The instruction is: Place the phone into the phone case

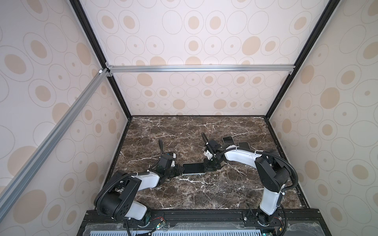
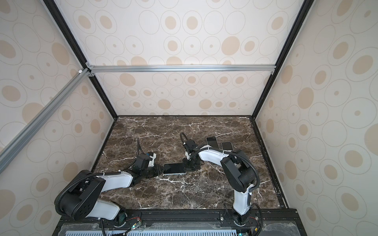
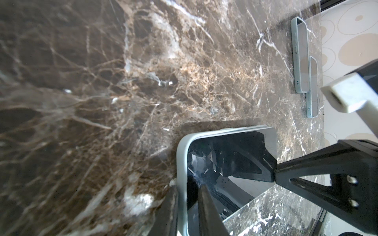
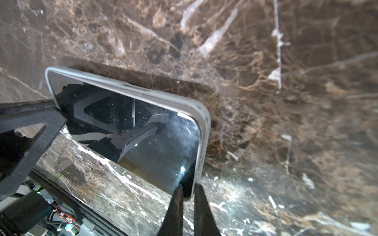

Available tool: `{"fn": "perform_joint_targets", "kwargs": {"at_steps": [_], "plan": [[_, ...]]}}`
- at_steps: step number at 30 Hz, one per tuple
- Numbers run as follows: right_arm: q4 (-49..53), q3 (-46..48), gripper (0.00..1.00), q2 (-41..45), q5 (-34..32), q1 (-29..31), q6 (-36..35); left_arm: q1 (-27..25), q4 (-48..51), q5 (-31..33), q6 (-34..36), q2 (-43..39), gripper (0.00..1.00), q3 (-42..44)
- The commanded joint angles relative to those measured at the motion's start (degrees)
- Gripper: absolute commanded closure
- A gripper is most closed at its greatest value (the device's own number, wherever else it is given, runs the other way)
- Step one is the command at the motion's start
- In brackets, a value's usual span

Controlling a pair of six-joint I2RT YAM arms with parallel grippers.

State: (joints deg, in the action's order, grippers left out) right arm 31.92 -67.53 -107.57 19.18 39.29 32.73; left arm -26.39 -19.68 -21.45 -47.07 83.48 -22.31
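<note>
A phone (image 1: 194, 168) with a glossy black screen sits in a pale phone case (image 3: 181, 155) and is held between my two grippers at mid-table, one long side tipped up. My left gripper (image 3: 188, 186) is shut on one short end of the case, with one finger on the screen and one outside the rim. It shows in both top views (image 1: 181, 170) (image 2: 161, 170). My right gripper (image 4: 188, 186) is shut on the opposite end, pinching a corner of the phone (image 4: 163, 147) and the case rim (image 4: 204, 130). It also shows in both top views (image 1: 206, 167) (image 2: 186, 167).
Two more dark-faced, pale-rimmed handsets (image 1: 228, 140) (image 1: 244, 145) lie side by side at the back right, partly behind my right arm; the left wrist view shows them too (image 3: 300, 55) (image 3: 313, 87). The brown marble table (image 1: 184, 130) is walled on three sides.
</note>
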Motion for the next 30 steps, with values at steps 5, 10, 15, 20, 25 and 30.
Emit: {"fn": "perform_joint_targets", "kwargs": {"at_steps": [5,10,15,20,25,30], "plan": [[-2.90,4.88,0.94,-10.90,-1.41,4.38,-2.28,-0.94,8.26,-0.48,0.36,4.44,0.81,3.57],[-4.03,6.09,0.94,-12.36,-1.85,4.46,-2.46,-0.94,8.48,0.55,0.13,4.65,0.81,4.77],[-4.33,6.89,0.94,-13.32,-2.96,4.48,-2.84,-0.94,8.60,0.73,0.10,4.73,0.81,5.41],[-3.73,6.60,0.94,-14.91,-4.54,4.46,-3.55,-0.94,8.58,0.91,0.25,4.61,0.81,5.46],[-4.26,6.65,0.94,-17.37,-4.19,4.65,-3.76,-0.94,8.85,1.06,0.22,4.25,0.81,5.60],[-5.02,6.67,0.94,-19.61,-4.68,5.03,-3.73,-0.94,8.92,1.02,0.36,4.23,0.81,5.61]]}}
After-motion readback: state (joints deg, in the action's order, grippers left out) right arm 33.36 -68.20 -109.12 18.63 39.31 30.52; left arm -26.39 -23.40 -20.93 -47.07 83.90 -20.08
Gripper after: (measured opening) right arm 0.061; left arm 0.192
